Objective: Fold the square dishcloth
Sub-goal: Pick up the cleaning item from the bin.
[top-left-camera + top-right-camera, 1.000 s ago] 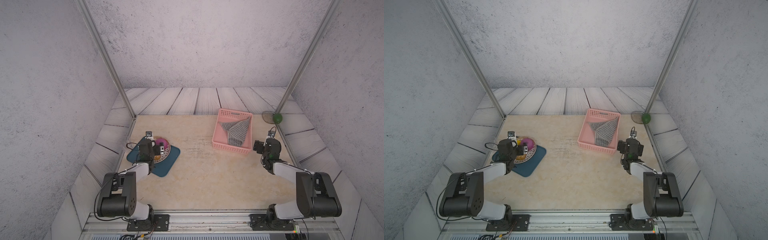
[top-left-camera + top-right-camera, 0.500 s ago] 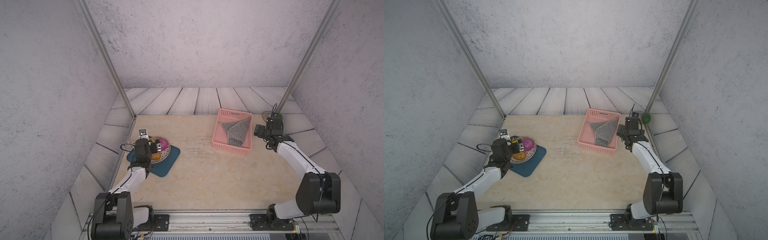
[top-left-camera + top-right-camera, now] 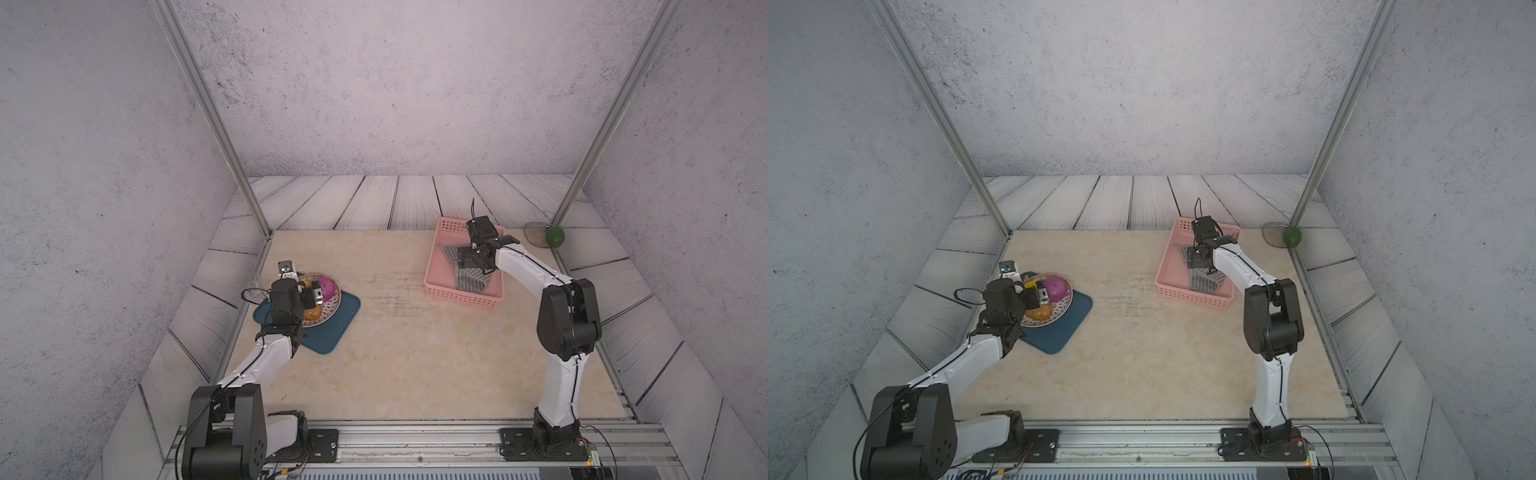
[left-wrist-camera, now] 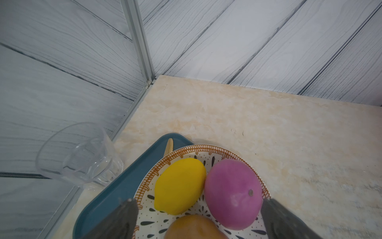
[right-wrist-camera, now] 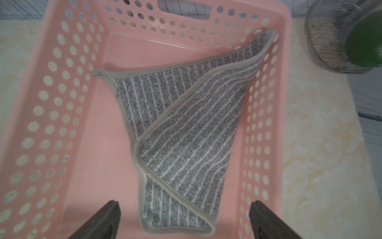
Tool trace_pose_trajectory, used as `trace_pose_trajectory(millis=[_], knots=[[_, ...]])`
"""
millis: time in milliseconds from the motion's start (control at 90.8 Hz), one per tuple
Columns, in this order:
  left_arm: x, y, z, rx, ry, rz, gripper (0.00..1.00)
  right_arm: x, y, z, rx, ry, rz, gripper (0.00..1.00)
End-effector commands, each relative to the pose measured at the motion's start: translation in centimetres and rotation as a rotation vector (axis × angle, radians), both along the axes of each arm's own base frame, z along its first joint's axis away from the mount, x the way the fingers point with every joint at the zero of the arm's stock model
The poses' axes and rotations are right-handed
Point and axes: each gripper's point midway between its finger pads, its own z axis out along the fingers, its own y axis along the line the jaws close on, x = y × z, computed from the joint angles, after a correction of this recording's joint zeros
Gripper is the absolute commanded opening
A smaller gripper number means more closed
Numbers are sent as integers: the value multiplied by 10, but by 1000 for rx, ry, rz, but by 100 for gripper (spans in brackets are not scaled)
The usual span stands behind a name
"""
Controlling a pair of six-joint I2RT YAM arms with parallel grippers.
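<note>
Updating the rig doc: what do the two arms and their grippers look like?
Both match: the left arm and right arm have white links, bulky black joint housings and a thin black cable running along the white links. Black bases bolt to a metal rail. The left gripper and right gripper have dark grey, tapering jaws. No markings that I can make out.
</note>
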Motion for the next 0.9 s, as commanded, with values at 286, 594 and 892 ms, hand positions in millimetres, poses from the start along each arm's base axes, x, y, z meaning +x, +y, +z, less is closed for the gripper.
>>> trace_pose_trajectory(millis=[286, 594, 892], knots=[[7, -26, 5, -116, 3, -102, 100, 13, -10, -49, -71, 129, -122, 65], [11, -53, 2, -142, 58, -184, 100, 3, -58, -58, -114, 158, -208, 20], [11, -72, 9, -170, 51, -240, 100, -6, -105, -56, -119, 191, -273, 16]])
